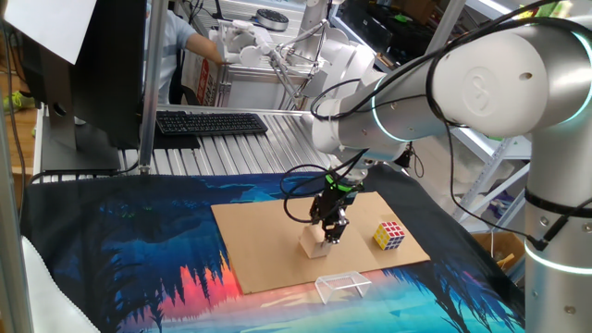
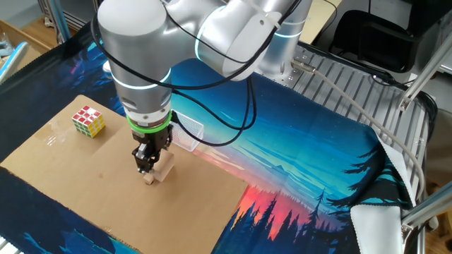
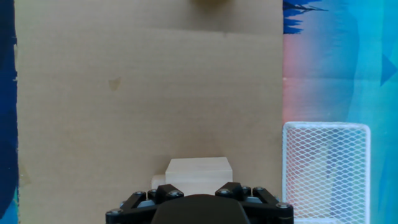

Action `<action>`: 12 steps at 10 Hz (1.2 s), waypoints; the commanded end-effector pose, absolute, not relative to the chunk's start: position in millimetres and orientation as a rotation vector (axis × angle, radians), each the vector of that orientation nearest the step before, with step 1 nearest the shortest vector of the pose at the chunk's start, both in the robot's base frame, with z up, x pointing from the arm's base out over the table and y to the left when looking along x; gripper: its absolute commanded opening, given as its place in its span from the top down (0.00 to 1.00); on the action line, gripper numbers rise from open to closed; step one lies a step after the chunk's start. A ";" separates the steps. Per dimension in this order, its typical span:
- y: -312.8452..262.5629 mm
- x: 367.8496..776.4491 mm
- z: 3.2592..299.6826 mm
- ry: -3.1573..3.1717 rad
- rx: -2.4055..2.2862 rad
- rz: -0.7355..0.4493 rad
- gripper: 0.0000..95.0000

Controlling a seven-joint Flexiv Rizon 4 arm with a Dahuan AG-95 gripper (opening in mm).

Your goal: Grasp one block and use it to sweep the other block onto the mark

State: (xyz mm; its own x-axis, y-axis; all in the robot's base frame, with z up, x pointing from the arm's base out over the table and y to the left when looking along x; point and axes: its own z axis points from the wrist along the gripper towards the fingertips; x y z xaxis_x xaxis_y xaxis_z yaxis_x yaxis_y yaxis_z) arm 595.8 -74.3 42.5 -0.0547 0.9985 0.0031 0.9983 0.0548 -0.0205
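Note:
The plain tan wooden cube (image 1: pixel 314 244) stands on the brown cardboard sheet (image 1: pixel 268 231), also in the other fixed view (image 2: pixel 164 168) and low in the hand view (image 3: pixel 198 170). My gripper (image 1: pixel 331 228) is a little above the sheet, right beside the cube, touching or nearly touching it (image 2: pixel 146 165). A small tan piece (image 2: pixel 148 179) shows just under the fingertips, and in the hand view at the cube's left (image 3: pixel 158 182). The fingers are about half open, but their gap is hidden. A small dark spot (image 3: pixel 114 83) on the cardboard may be the mark.
A multicoloured puzzle cube (image 1: pixel 389 235) sits on the cardboard, also in the other fixed view (image 2: pixel 88 121). A clear mesh-patterned plastic frame (image 1: pixel 342 285) lies at the sheet's edge near the gripper (image 3: pixel 326 168). A yellowish thing (image 3: pixel 211 2) is cut off at the hand view's top.

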 end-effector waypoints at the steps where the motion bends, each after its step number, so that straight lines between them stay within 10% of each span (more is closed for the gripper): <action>1: -75.4 586.7 45.0 -2.307 -2.085 0.033 1.00; 12: -140.1 589.8 44.3 -2.417 -1.987 0.049 1.00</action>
State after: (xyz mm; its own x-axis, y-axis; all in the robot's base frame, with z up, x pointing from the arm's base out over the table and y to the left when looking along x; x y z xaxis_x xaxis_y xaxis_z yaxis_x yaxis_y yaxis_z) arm 591.7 -141.0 42.7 -0.1976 0.9802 -0.0123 0.9799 0.1971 -0.0315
